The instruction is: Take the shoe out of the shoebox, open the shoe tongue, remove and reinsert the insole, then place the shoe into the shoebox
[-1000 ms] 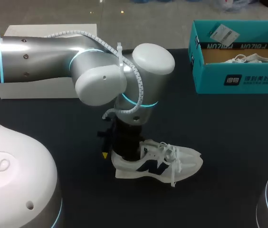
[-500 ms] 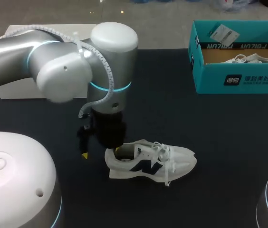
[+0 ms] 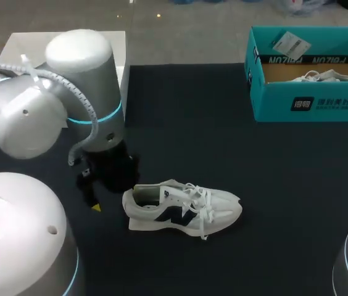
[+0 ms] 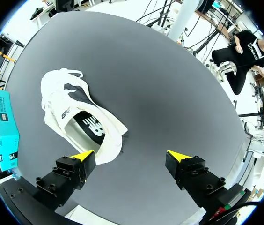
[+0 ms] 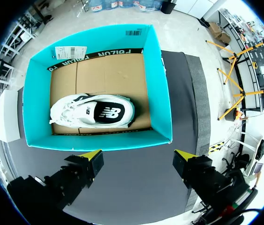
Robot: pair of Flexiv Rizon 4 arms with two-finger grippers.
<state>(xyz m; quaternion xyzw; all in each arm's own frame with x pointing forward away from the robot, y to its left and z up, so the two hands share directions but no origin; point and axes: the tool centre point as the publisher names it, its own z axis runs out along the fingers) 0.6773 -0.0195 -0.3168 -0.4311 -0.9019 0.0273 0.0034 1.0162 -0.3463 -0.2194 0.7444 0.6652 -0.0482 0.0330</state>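
White sneaker upright on worktop, heel just ahead of one of the left fingers, which are spread apart, empty. Right fingers apart above shoebox. Sneaker likely light, upper soft; heel collar looks the firmest hold.

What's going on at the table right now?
One white shoe stands on its sole on the dark table, outside the teal shoebox. The left gripper hangs open by the shoe's heel, holding nothing. The right gripper is open above the shoebox, where a second shoe lies.
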